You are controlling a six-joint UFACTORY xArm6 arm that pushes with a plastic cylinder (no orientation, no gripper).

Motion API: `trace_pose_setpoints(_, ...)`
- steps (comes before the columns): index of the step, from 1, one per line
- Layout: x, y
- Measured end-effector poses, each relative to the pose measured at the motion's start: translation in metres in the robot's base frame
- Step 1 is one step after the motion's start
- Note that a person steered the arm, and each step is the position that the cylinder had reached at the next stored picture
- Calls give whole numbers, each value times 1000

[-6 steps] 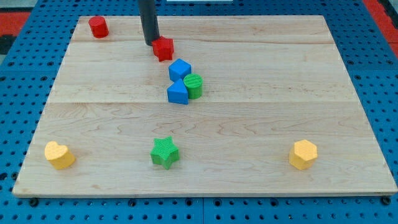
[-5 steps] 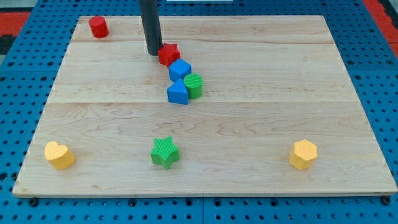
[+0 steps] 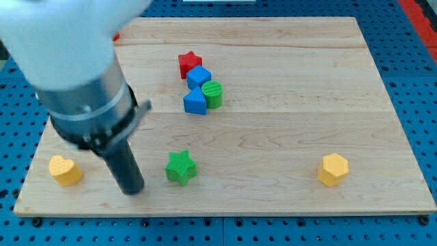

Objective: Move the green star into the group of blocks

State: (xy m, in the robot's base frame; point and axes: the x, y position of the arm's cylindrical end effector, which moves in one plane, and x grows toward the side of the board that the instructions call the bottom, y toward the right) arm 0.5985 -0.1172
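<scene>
The green star (image 3: 181, 167) lies on the wooden board (image 3: 293, 102) at the view's lower middle. The group stands above it: a red star (image 3: 189, 63), a blue block (image 3: 199, 76), a green cylinder (image 3: 213, 93) and a blue triangular block (image 3: 194, 102), packed close together. My tip (image 3: 132, 190) is down at the view's lower left, a short way left of the green star and slightly below it, not touching it. The arm's large body covers the board's upper left.
A yellow heart (image 3: 65, 170) sits at the lower left corner, left of my tip. A yellow hexagon (image 3: 333, 169) sits at the lower right. The red cylinder at the top left is almost wholly hidden behind the arm.
My tip has left the red star at the top and swung down to the lower left, beside the green star. The arm now hides the red cylinder. The red star has moved a little right and down, up against the blue block; the other blocks have hardly moved.
</scene>
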Motion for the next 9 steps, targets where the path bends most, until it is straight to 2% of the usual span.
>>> trace_pose_setpoints(1, 20, 36)
trace_pose_setpoints(3, -26, 67)
trace_pose_setpoints(5, -81, 64)
trace_pose_setpoints(6, -106, 39)
trace_pose_setpoints(7, -104, 18)
trace_pose_setpoints(9, -148, 7)
